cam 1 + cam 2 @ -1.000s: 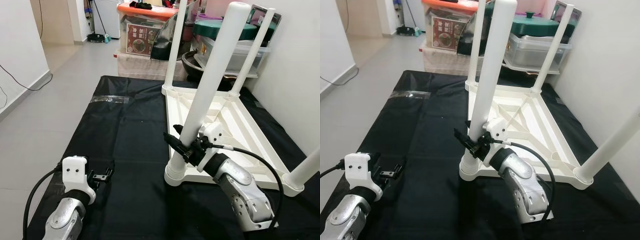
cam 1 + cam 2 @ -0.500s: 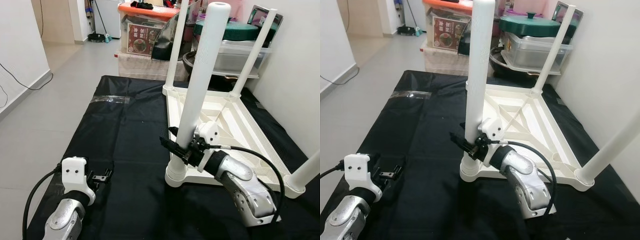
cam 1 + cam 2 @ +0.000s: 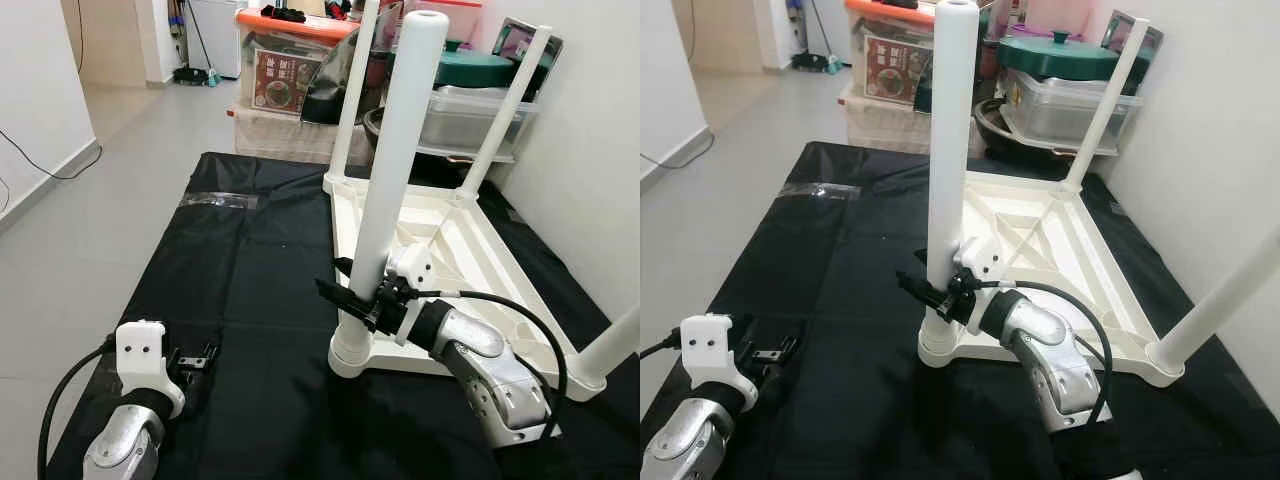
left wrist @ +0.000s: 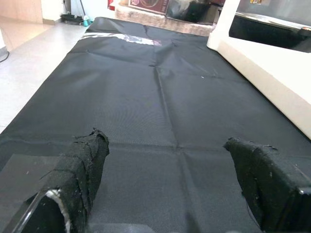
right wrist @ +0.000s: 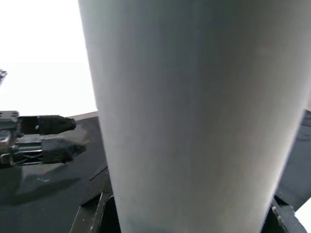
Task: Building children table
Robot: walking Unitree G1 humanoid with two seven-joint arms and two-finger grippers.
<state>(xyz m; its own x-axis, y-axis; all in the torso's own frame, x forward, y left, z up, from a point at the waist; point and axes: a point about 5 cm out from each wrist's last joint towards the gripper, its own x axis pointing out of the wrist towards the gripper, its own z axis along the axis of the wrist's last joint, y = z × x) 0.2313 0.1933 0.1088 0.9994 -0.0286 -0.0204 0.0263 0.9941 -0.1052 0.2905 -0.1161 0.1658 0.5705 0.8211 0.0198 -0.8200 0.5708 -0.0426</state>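
Tabletop (image 3: 470, 240): white, upside down on black sheet (image 3: 250, 260), right of centre. Legs far left, far right and near right standing in corners. Near-left leg (image 3: 395, 170): upright in its corner socket (image 3: 352, 350). Right gripper (image 3: 362, 300): clamped round that leg low down. Left gripper (image 3: 195, 357): near left, spread wide, holding nothing. Step judged: seating fourth leg. Next: likely pressing or twisting it fully home before release.
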